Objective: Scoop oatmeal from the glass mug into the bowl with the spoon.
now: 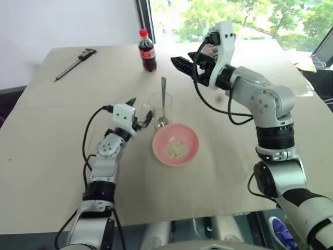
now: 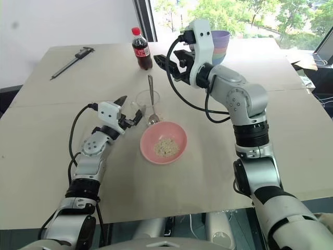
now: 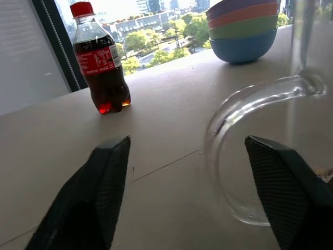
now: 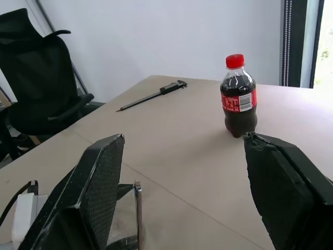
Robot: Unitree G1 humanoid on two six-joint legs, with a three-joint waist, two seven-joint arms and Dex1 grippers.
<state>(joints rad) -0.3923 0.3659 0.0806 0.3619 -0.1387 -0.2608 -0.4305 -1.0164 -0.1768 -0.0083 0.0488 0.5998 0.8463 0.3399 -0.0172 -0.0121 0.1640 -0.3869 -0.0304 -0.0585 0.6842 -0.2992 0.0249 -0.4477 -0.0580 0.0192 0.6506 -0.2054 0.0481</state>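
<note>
Oatmeal, pale flaky mush in a small patch, lies at the bottom of the shallow round pink plastic bowl near the middle of the tan table. Small clear glass mug stands just behind the bowl. Slim silver metal spoon stands in the mug, oval end down, handle leaning up past the rim. Mug contents cannot be made out.

Left gripper: black fingers spread wide on either side of the mug handle, nothing held. Right gripper: raised above and behind the mug, fingers wide apart, nothing held.

Dark cola bottle with red cap stands upright at the far side of the table. Black-and-grey caliper lies at the far left. Stack of purple, orange, green and blue bowls sits at the far edge by the window.
</note>
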